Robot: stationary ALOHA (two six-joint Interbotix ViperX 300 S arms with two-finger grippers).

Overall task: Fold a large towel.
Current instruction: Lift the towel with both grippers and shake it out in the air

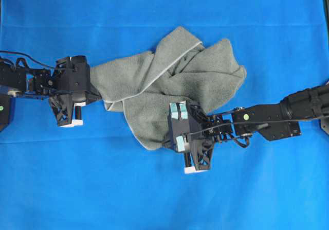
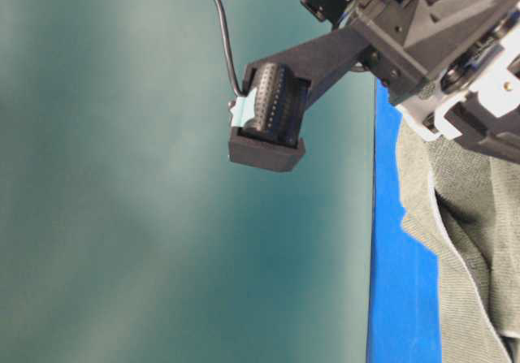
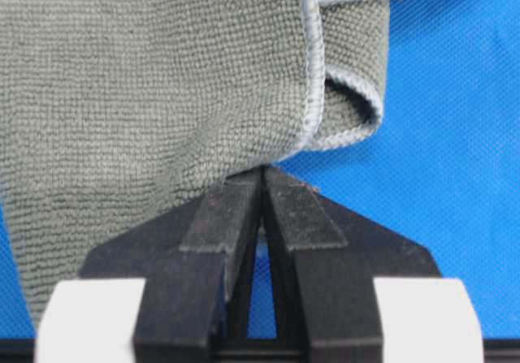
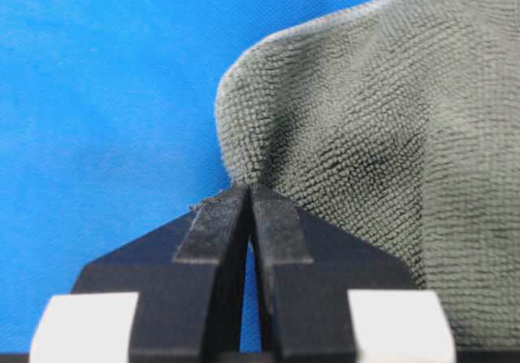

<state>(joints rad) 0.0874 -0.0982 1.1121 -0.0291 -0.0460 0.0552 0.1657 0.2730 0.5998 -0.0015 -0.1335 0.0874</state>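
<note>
The grey-green towel point(image 1: 169, 86) lies crumpled and twisted across the middle of the blue table cover point(image 1: 154, 199), its pale hem showing along the folds. My left gripper point(image 1: 96, 93) is at the towel's left end. In the left wrist view the left gripper point(image 3: 264, 172) is shut, pinching the towel point(image 3: 146, 79) near a hemmed fold. My right gripper point(image 1: 172, 127) is over the towel's front part. In the right wrist view the right gripper point(image 4: 248, 188) is shut on a puckered edge of the towel point(image 4: 366, 119). The table-level view shows part of the towel point(image 2: 471, 241).
Blue cover surrounds the towel on all sides. The right arm point(image 1: 288, 114) reaches in from the right edge, the left arm point(image 1: 20, 81) from the left. In the table-level view a black arm part point(image 2: 272, 111) hangs off the table edge point(image 2: 406, 298).
</note>
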